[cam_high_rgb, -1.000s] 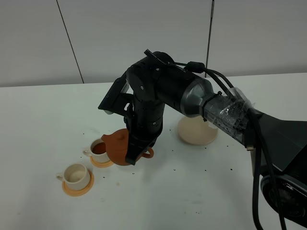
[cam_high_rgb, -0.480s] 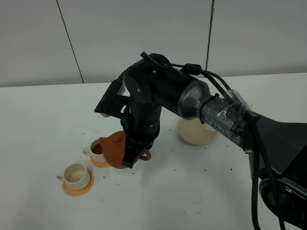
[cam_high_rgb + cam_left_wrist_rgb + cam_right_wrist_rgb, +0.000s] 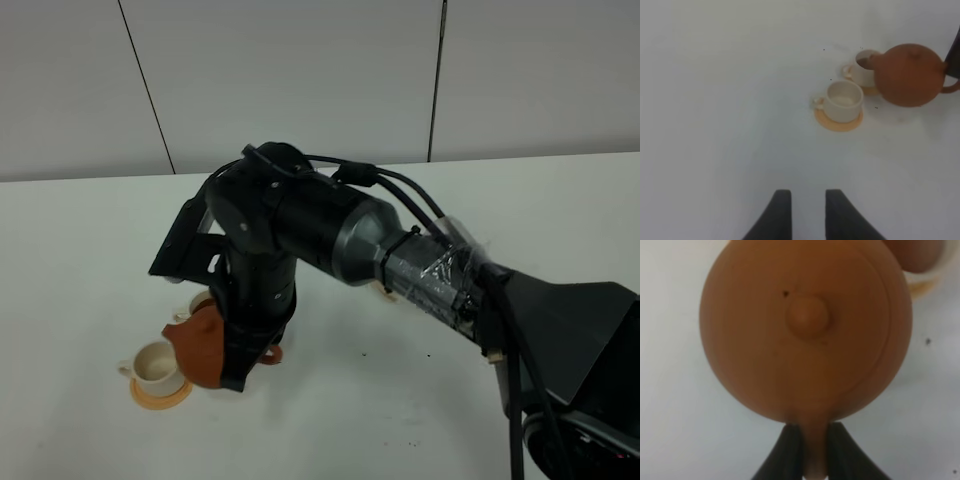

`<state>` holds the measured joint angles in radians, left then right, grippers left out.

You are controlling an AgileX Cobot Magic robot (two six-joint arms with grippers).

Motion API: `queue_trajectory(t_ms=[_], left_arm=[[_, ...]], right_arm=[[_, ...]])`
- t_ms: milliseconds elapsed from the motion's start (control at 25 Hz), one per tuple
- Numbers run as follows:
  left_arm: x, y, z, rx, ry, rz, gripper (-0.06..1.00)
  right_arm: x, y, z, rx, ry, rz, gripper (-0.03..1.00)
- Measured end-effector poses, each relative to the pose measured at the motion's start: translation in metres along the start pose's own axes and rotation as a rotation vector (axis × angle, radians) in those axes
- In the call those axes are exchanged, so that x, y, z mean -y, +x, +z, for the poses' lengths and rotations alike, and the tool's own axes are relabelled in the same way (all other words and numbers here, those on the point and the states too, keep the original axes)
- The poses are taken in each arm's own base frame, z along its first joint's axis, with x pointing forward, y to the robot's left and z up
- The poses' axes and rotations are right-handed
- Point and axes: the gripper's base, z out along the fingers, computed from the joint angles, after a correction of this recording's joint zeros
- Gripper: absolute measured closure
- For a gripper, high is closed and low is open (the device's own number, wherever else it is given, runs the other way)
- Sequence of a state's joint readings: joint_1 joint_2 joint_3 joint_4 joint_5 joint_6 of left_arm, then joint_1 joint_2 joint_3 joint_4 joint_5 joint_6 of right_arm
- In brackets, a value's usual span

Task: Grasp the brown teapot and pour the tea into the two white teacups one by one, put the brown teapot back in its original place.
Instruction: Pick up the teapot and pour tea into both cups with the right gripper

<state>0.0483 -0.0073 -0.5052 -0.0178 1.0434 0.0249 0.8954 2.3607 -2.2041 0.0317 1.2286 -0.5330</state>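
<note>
The high view is mostly filled by the right arm (image 3: 320, 225), which reaches across and hides its own fingers. Below it only part of the teapot (image 3: 197, 348) shows, just beside the empty cup (image 3: 155, 365). The full cup is partly hidden behind the teapot and the arm there.

The left wrist view shows the whole group on the white table (image 3: 715, 100). The empty cup (image 3: 844, 100) stands upright on its orange saucer (image 3: 837, 122). The full cup (image 3: 862, 72), with dark tea in it, is just beyond the empty cup. The teapot is near the empty cup, on the side away from that cup's small handle. In that view its spout (image 3: 866, 61) overlaps the full cup's rim. Whether the spout is over the rim or only in front of it cannot be told.

The teapot sits about level, lid up. Its long axis runs from spout to loop handle (image 3: 952, 87), with the spout turned toward the cups and the handle pointing away from the empty cup.

The right wrist view looks straight down on the lid and its knob (image 3: 807, 315). The right gripper (image 3: 813, 435) has its two fingers pinched tight on the loop handle, so it carries the pot. The spout is out of that frame.

The left gripper (image 3: 807, 195) is well apart from the empty cup. Its fingers are parted with a clear gap between them, and it holds nothing.
</note>
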Motion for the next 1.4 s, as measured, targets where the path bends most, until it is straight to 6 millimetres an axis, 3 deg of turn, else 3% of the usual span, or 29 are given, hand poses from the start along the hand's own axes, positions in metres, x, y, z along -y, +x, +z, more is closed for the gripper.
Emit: queue_trajectory(t_ms=[200,680,920,1400], left_arm=[[0.000,0.000,0.000,0.000,0.000,0.001,0.71],[0.000,0.000,0.000,0.000,0.000,0.001,0.70],[0.000,0.000,0.000,0.000,0.000,0.001,0.71],[0.000,0.000,0.000,0.000,0.000,0.001,0.70]], right_arm=[[-0.015,-0.008,0.000,-0.025,0.043,-0.067,0.87],[-0.021,-0.013,0.001,-0.124,0.242,-0.168,0.87],[-0.033,-0.019,0.015,-0.173,0.302,-0.215,0.87],[-0.050,-0.031,0.014,-0.185,0.409,-0.295,0.87]])
